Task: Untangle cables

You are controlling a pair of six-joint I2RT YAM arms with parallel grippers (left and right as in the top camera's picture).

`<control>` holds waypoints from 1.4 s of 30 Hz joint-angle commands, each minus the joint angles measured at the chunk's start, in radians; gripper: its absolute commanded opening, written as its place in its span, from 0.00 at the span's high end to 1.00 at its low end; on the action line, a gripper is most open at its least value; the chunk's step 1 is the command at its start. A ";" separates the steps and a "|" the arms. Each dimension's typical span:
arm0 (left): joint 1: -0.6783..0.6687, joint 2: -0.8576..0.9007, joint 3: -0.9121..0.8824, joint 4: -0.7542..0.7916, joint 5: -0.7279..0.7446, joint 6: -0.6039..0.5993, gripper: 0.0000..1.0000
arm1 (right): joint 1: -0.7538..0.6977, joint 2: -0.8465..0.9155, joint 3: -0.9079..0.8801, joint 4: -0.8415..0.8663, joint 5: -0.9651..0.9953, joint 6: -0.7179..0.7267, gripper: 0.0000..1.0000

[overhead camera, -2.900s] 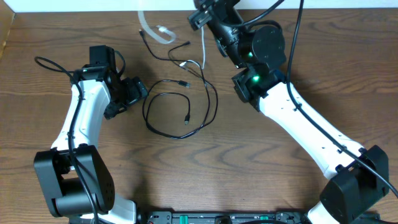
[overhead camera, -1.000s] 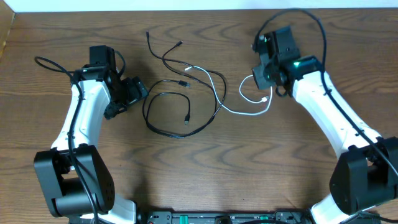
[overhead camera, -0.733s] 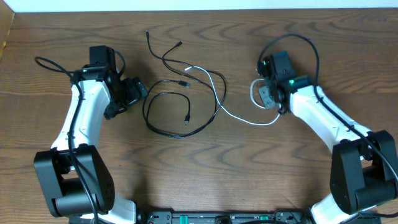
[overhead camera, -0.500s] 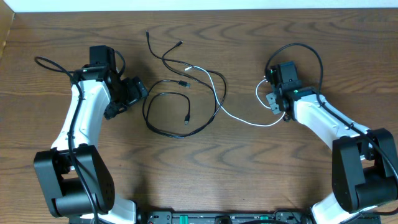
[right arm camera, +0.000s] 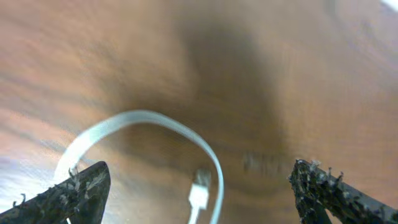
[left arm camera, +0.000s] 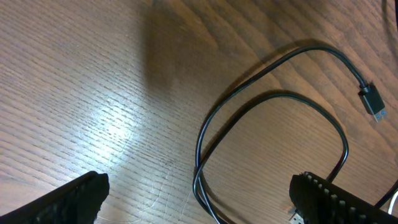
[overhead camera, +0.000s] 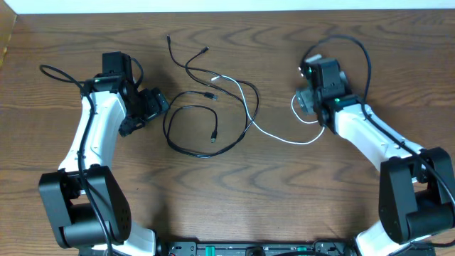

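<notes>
The white cable [overhead camera: 274,135] lies on the table, running from the tangle at centre to a small loop at the right. My right gripper [overhead camera: 304,101] hovers over that loop, open. In the right wrist view the white loop [right arm camera: 143,118] and its plug [right arm camera: 199,196] lie between the spread fingers, touched by neither. A black cable [overhead camera: 215,124] forms a big loop at centre, and thinner black cables [overhead camera: 170,48] lie behind it. My left gripper [overhead camera: 158,105] stays open beside the loop's left edge, and its wrist view shows the doubled black cable [left arm camera: 208,124] between its fingers.
Thick black robot cords [overhead camera: 53,71] [overhead camera: 364,50] arc beside the left arm and above the right arm. The table's far edge [overhead camera: 227,10] runs along the top of the overhead view. Both arm bases stand at the near edge.
My right gripper carried the white cable's end down and right, then opened and let it go onto the table. The left arm has not moved.
</notes>
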 commanded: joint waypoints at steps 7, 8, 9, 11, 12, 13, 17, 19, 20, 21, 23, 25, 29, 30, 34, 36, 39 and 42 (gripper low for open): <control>0.004 0.006 -0.005 -0.002 -0.013 0.002 0.02 | 0.029 -0.019 0.058 0.046 -0.217 0.192 0.11; 0.004 0.006 -0.005 -0.002 -0.013 0.002 0.02 | 0.029 -0.019 0.058 0.046 -0.229 0.224 0.14; 0.004 0.006 -0.005 -0.002 -0.013 0.002 0.02 | 0.029 -0.017 0.056 0.047 -0.246 0.260 0.19; 0.004 0.006 -0.005 -0.002 -0.013 0.002 0.02 | 0.029 -0.010 0.055 0.045 -0.308 0.322 0.41; 0.004 0.006 -0.005 -0.002 -0.013 0.002 0.02 | 0.031 -0.005 0.053 0.045 -0.328 0.330 0.48; 0.004 0.006 -0.005 -0.002 -0.013 0.002 0.02 | 0.031 0.000 0.052 0.046 -0.336 0.332 0.59; 0.004 0.006 -0.005 -0.002 -0.013 0.002 0.02 | 0.040 0.030 0.051 0.048 -0.336 0.389 0.99; 0.004 0.006 -0.005 -0.002 -0.013 0.002 0.02 | 0.046 0.054 0.051 0.052 -0.345 0.459 0.99; 0.004 0.006 -0.005 -0.002 -0.013 0.002 0.02 | 0.047 0.070 0.051 0.059 -0.363 0.486 0.99; 0.004 0.006 -0.005 -0.002 -0.013 0.002 0.02 | 0.047 0.083 0.051 0.066 -0.388 0.505 0.98; 0.004 0.006 -0.005 -0.002 -0.013 0.002 0.02 | 0.051 0.115 0.051 0.092 -0.454 0.533 0.84; 0.004 0.006 -0.005 -0.002 -0.013 0.002 0.02 | 0.056 0.153 0.051 0.131 -0.546 0.537 0.82; 0.004 0.006 -0.005 -0.002 -0.013 0.002 0.02 | 0.079 0.225 0.051 0.216 -0.689 0.546 0.79; 0.004 0.006 -0.005 -0.002 -0.013 0.002 0.02 | 0.084 0.238 0.051 0.228 -0.700 0.556 0.78; 0.004 0.006 -0.005 -0.002 -0.013 0.002 0.02 | 0.104 0.271 0.051 0.303 -0.766 0.563 0.74; 0.004 0.006 -0.005 -0.002 -0.013 0.002 0.02 | 0.113 0.271 0.051 0.350 -0.812 0.563 0.73; 0.004 0.006 -0.005 -0.002 -0.013 0.002 0.02 | 0.124 0.271 0.051 0.441 -0.882 0.563 0.73; 0.004 0.006 -0.005 -0.002 -0.013 0.002 0.02 | 0.133 0.271 0.051 0.483 -0.883 0.562 0.72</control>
